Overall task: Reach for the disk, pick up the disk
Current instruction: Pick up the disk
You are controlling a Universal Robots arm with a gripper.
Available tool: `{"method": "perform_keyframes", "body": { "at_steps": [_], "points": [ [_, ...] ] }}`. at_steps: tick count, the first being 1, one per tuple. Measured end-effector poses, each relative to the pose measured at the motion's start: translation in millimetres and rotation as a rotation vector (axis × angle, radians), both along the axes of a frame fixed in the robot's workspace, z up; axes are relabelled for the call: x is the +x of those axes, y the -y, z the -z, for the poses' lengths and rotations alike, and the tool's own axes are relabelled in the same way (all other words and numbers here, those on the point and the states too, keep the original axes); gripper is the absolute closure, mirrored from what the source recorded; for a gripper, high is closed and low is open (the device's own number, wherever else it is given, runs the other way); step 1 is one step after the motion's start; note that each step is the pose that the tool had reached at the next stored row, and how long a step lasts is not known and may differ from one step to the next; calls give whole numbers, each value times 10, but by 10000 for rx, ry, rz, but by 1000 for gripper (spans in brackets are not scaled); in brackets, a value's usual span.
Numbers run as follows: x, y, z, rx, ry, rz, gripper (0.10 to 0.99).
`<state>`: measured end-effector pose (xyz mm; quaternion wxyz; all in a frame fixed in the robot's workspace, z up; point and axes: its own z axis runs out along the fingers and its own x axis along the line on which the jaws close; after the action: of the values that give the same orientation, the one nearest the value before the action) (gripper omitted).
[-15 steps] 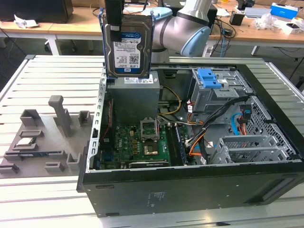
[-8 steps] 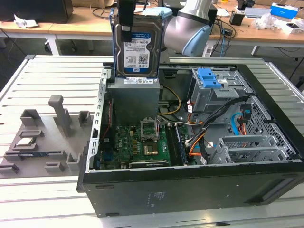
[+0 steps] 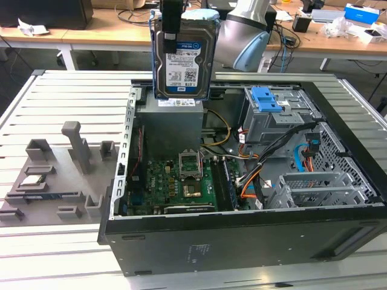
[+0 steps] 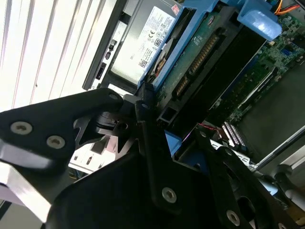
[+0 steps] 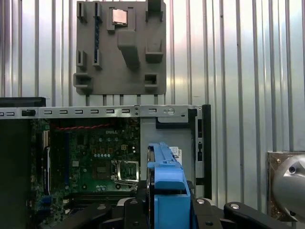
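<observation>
The disk (image 3: 183, 60), a silver hard drive with a white-and-blue label and a blue bracket, hangs upright in the air above the back of the open computer case (image 3: 242, 238). My gripper (image 3: 172, 31) is shut on its upper edge, one black finger lying over the label side. In the first wrist view the disk's blue bracket edge (image 5: 167, 183) sits between the black fingers (image 5: 209, 214) of the gripper (image 5: 167, 212). In the second wrist view the disk's green circuit-board underside (image 4: 200, 57) runs away from the gripper (image 4: 169, 131).
Directly below the disk stands the grey power supply box (image 3: 172, 124), with the motherboard (image 3: 181, 181) in front of it. A metal drive cage with a blue latch (image 3: 266, 99) and loose cables fill the case's right side. A grey fixture plate (image 3: 54, 175) lies on the slatted table.
</observation>
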<state>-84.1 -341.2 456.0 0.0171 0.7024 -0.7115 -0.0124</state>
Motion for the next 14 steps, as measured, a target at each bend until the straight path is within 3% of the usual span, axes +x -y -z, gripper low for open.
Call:
{"method": "perform_keyframes", "body": {
  "at_steps": [14],
  "points": [
    [323,0,0,0,0,0,718]
  ]
}}
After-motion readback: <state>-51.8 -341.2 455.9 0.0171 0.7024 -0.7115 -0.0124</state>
